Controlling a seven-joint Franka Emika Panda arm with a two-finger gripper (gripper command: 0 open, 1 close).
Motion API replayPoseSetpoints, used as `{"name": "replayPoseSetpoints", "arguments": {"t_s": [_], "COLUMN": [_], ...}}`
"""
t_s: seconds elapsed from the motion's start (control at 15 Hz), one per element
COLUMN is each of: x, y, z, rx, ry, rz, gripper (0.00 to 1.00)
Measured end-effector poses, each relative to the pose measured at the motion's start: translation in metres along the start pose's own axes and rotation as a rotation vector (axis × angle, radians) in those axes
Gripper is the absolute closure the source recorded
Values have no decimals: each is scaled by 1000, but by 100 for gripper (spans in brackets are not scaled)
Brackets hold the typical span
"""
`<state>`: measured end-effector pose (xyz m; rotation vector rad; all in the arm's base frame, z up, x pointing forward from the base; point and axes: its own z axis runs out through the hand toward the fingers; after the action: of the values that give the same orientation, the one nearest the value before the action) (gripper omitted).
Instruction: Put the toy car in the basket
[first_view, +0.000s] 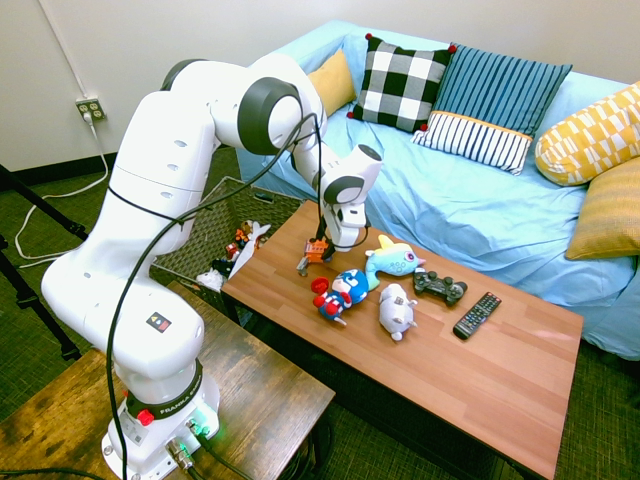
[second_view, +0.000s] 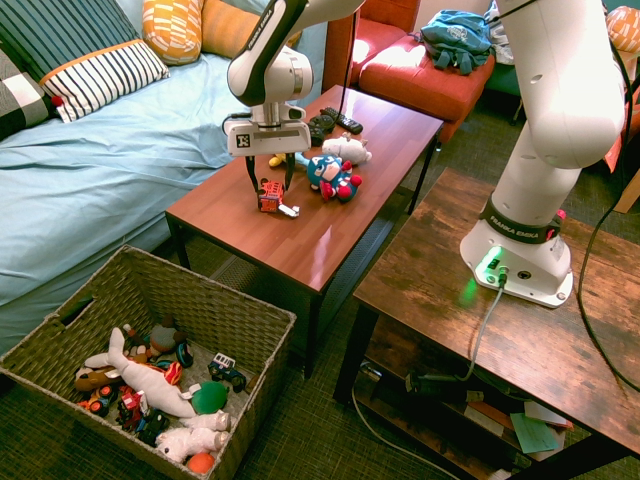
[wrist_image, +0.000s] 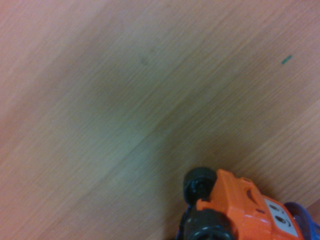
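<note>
1. Gripping the toy car (second_view: 270, 194), the hand (second_view: 268, 184) points straight down, its fingers narrowed onto the car's two sides.
2. Toy car sits at or barely above the worktop (second_view: 330, 235); contact with the surface unclear. Wrist view shows its orange body and black wheels (wrist_image: 235, 210) over bare wood.
3. Red-and-blue plush figure (first_view: 340, 293) lies just beside the car, with a white plush (first_view: 397, 311) and a teal plush (first_view: 392, 260) near it.
4. Game controller (first_view: 440, 286) and remote (first_view: 477, 314) lie further along the worktop.
5. Basket (second_view: 60, 318) stands on the floor off the worktop's end, holding many toys.
6. Sofa (first_view: 470, 200) runs behind the worktop.
</note>
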<state>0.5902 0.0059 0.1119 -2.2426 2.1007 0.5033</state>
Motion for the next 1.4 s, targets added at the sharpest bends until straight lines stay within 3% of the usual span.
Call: {"name": "replayPoseSetpoints", "arguments": {"t_s": [0.33, 0.53, 0.67, 0.93, 1.13, 1.2, 1.4], "x": [-7, -40, -90, -264, -359, -367, -372], "y": [-3, 3, 17, 29, 15, 3, -36], "z": [-9, -50, -92, -149, -113, -93, -66], "rx": [15, 91, 139, 171, 118, 90, 49], "ry": [10, 44, 89, 150, 181, 186, 174], "rz": [-19, -74, -129, -329, -430, -437, -448], "gripper": [100, 100, 100, 100, 100, 0, 0]}}
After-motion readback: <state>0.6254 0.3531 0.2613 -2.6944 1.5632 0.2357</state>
